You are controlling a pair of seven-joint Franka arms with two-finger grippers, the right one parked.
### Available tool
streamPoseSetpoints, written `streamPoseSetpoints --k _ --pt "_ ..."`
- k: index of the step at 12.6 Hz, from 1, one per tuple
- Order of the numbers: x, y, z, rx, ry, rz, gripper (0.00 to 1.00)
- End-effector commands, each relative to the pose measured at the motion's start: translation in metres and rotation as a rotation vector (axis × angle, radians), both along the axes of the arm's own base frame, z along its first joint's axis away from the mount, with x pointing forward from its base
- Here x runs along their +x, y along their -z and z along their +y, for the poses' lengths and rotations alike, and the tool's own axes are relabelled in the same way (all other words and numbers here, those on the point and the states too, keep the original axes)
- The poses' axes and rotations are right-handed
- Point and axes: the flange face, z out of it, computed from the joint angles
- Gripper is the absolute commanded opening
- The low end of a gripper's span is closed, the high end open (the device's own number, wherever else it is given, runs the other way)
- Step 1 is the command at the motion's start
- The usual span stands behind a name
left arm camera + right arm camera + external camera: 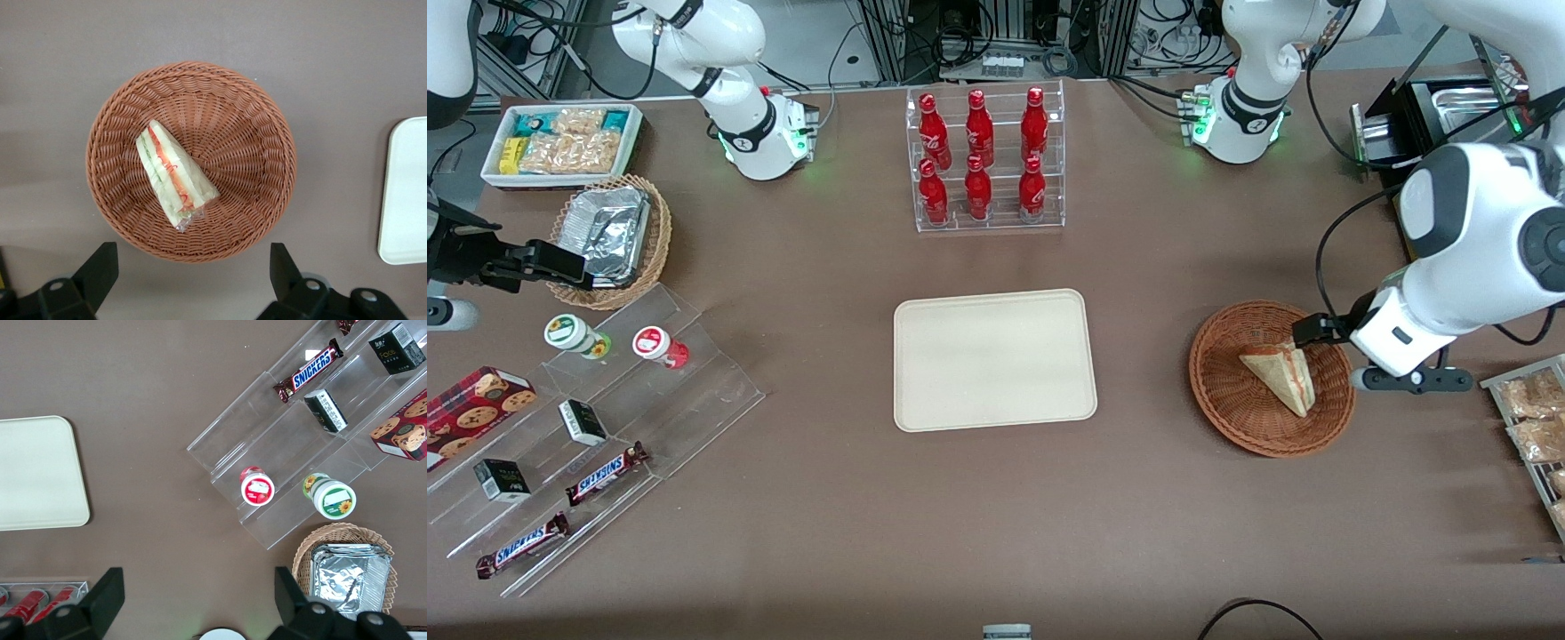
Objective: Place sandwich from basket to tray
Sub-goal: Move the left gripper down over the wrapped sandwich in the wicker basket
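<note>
Sandwich (pixel 175 175) lies wrapped inside the basket (pixel 267 120) near the table's working-arm end, tray (pixel 925 400) bare mid-table — gripper (pixel 193 280) hovers above the basket rim, fingers spread wide — slick wrap and tapered wedge could slip when pinched.

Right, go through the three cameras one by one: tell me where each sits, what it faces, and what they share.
Front view: high, facing both arms across the table; the tray lies mid-table, the basket with the sandwich under the left arm.
Left wrist view: looks straight down on the basket and sandwich; the gripper hangs open above the basket's edge.
Right wrist view: looks down on the snack shelf; the parked arm's fingers show.
Shared: the tray appears in all three.
</note>
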Motion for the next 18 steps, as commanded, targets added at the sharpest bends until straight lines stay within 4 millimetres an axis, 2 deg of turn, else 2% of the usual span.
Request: streamPoseSetpoints --k 1,7,9,12,18 --pt "-0.006 0.025 -0.003 0.022 -0.019 -0.016 1.00" --pt "-0.032 0.072 0.011 0.039 -0.191 -0.018 1.00" --pt "-0.038 0.078 0.025 0.049 -0.301 -0.011 1.00" --pt "-0.039 0.077 0.024 0.071 -0.529 -0.011 1.00" --pt "-0.052 0.106 0.022 0.067 -0.629 -0.054 1.00"
